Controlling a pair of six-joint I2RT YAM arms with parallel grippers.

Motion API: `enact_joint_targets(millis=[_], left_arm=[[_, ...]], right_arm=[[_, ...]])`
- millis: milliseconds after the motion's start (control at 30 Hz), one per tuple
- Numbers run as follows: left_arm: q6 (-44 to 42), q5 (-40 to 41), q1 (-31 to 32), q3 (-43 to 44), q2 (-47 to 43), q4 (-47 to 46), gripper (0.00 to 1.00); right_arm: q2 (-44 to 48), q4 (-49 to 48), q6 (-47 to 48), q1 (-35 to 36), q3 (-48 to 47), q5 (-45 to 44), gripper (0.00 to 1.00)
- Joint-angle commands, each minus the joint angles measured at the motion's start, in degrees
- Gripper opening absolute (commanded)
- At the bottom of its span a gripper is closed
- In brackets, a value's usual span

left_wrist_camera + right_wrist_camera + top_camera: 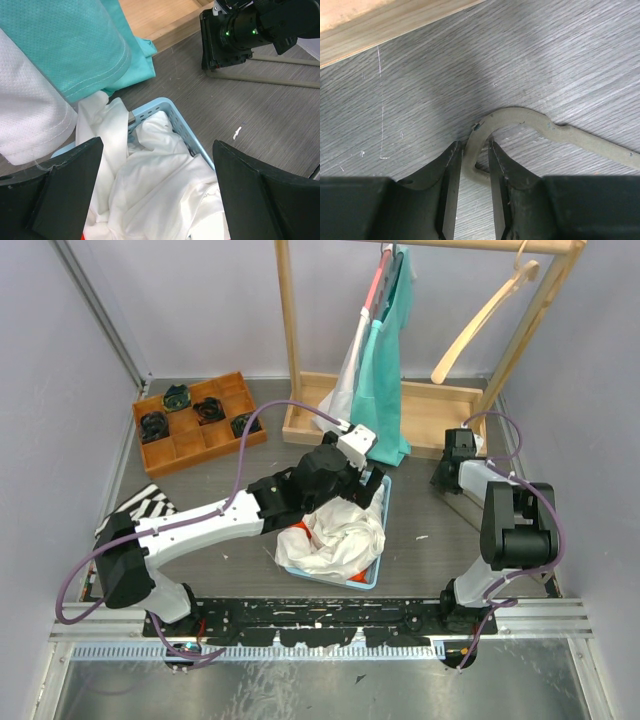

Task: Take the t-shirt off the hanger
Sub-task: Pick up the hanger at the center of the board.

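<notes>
1. We see the right gripper (pixel 472 150) down at the table (pixel 560 55), its two fingers narrowed around the rounded end of a flat hanger (pixel 520 117). Both fingers are still closing on that end.
2. That hanger lies flat and bare on the table, just beside the rack's wooden base (pixel 380 25).
3. The left gripper (pixel 156 145) hangs spread wide with nothing between its fingers, above a light blue basket (pixel 175 112).
4. In the basket we find the white t-shirt (pixel 165 185), crumpled and off any hanger.
5. Just behind the basket a teal shirt (pixel 65 40) and a white mesh shirt (pixel 25 110) hang from the wooden rack (pixel 290 340).
6. An empty wooden hanger (pixel 480 325) hangs at the rail's right end.
7. Far left, a wooden compartment box (pixel 195 425) holds small dark items.
</notes>
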State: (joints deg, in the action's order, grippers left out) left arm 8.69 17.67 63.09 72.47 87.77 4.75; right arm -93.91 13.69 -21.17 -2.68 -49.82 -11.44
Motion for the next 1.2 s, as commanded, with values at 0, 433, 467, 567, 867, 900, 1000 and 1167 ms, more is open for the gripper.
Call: enact_joint_targets(millis=[0,433,467,567,867,900,1000,1167], left_arm=[[0.5,0.6,-0.4,-0.7,-2.2,-2.0,0.98],[0.4,1.1,-0.8,-0.9,-2.2,-2.1,0.98],[0.4,1.1,-0.9,-0.9,-2.2,-2.1,0.98],[0.3,1.5,-0.9,-1.0,-2.5,-1.9,0.98],[0.0,2.5,-0.9,-1.4,-4.6,-1.0,0.98],[0.0,2.7,-0.9,-1.5,-4.7,-0.8,0.98],[0.0,3.3,-0.9,-1.8,-5.4,-0.3,0.98],[0.0,4.1,-0.9,-2.0,-6.8,0.6,0.98]], right_arm=[[-1.4,-2.1,-0.8,0.5,0.3,-0.1,0.32],[2.7,-0.1,-1.6,2.0,0.2,0.3,0.15],[3.4,0.2,-1.9,2.2,0.2,0.4,0.14],[5.7,1.0,-2.4,2.8,0.4,1.0,0.14],[11.7,3.4,-4.2,5.6,0.7,1.8,0.15],[12.3,3.6,-4.5,6.1,0.8,1.8,0.15],[13.9,4.0,-5.2,7.6,1.1,1.9,0.14],[16.7,4.9,-6.5,10.6,1.0,1.9,0.14]])
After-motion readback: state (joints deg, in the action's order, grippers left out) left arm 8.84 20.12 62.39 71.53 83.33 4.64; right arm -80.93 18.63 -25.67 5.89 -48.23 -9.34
